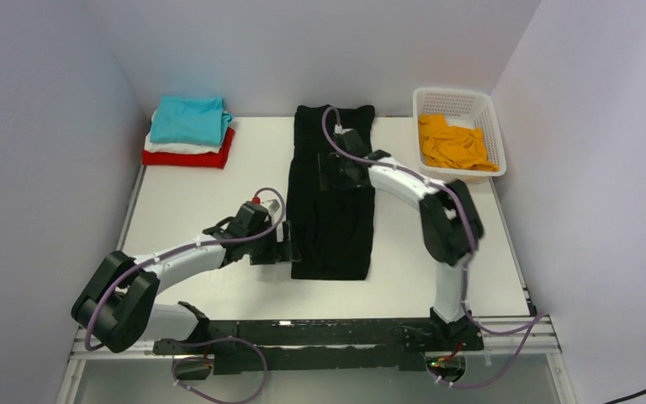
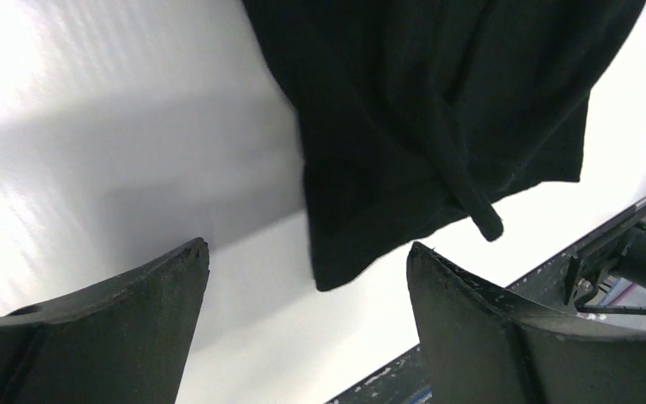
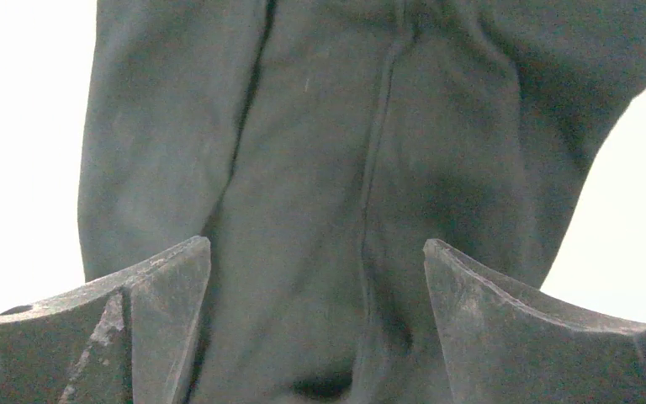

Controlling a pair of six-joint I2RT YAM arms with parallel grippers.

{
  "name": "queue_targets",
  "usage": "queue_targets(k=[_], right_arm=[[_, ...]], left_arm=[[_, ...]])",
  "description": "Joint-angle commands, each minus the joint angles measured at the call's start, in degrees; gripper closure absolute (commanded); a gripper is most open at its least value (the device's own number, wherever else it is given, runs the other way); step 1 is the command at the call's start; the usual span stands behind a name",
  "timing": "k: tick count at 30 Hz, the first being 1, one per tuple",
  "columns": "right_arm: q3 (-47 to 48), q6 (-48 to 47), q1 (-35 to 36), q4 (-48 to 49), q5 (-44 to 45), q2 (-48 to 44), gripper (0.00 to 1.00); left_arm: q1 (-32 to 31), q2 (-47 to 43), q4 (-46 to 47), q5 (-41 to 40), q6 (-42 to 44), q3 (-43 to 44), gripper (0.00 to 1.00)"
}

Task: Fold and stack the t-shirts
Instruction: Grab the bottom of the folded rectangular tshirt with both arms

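5 tees total: 1 black tee (image 1: 332, 206), 1 teal tee (image 1: 187, 119), 1 white tee (image 1: 172, 148), 1 red tee (image 1: 189, 158), 1 orange tee (image 1: 454, 145) (poss. more bunched up, can't tell). 1 basket (image 1: 447, 91). 2 grippers: left gripper (image 2: 307, 247), right gripper (image 3: 315, 244).

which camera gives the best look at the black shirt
Top external: the whole black shirt shows there, a long narrow strip on the table. The left wrist view catches only one end; the right wrist view only a close patch of creased cloth.
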Motion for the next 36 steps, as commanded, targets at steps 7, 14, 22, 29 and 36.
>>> queue_targets(k=[7,14,22,29,36], right_arm=[[-35.4,8.5,2.9,7.0,-3.1,-34.2,0.00],[-49.6,17.1,2.9,3.1,-7.2,-46.2,0.02],[-58.4,23.5,2.9,5.2,-11.4,-51.6,0.14],[-60.4,24.7,2.9,7.6,-12.7,-48.9,0.30],[-64.1,25.7,3.0,8.9,-17.1,-47.5,0.75]], left_arm=[[-6.8,4.0,1.4,-8.2,-6.4,2.5,0.25],[-10.5,7.5,0.9,-11.4,-9.0,3.7,0.39],[-12.5,12.3,0.1,-13.5,-11.8,4.2,0.55],[-12.7,12.8,-2.4,-14.3,-12.5,4.7,0.75],[-14.3,11.6,-5.8,-11.5,-12.5,3.9,1.00]])
